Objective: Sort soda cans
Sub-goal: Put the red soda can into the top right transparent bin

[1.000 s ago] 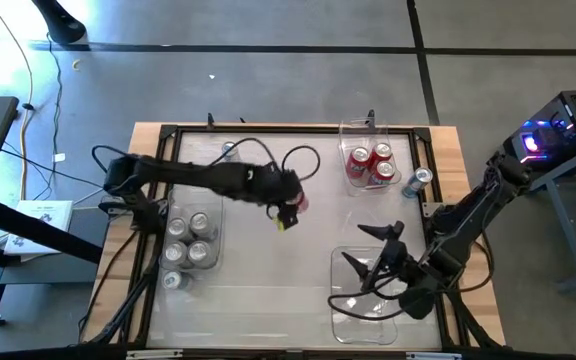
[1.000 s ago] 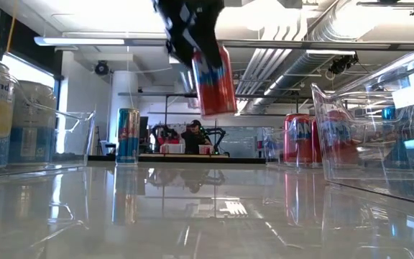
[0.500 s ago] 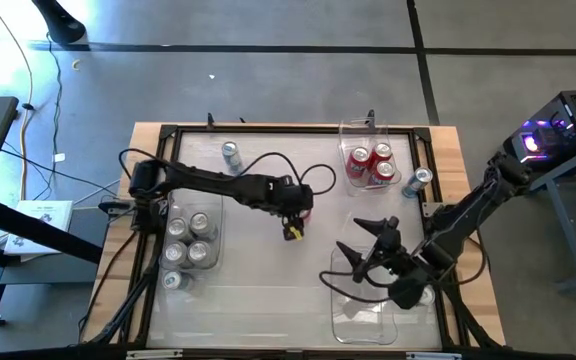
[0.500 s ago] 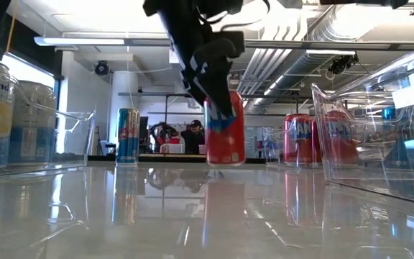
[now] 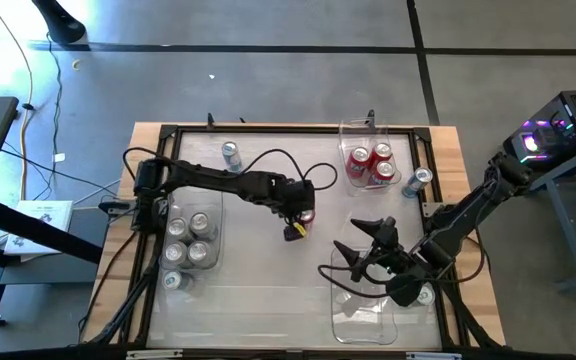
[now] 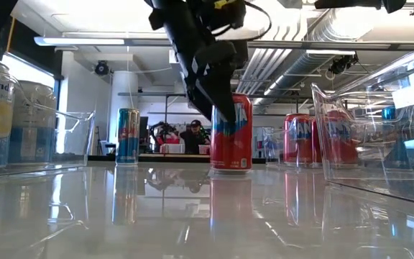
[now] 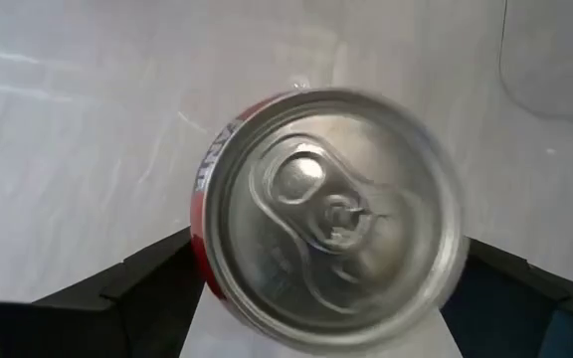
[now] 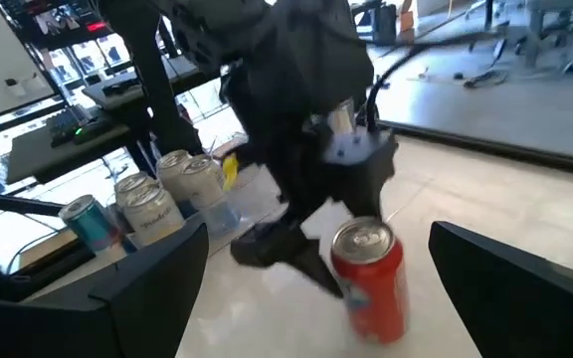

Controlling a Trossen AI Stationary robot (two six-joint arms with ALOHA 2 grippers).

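Left gripper (image 5: pixel 304 213) has lowered the red can (image 6: pixel 231 134) it held in the air a second ago; the can now stands upright on the table (image 5: pixel 258 290), and the jaws have spread wide around it, so the grip looks released. That is left of the bin of 3 red cans (image 5: pixel 371 165), well apart. To the right, the right gripper (image 5: pixel 360 248) waits wide open and empty, near this can, probably to carry it on.
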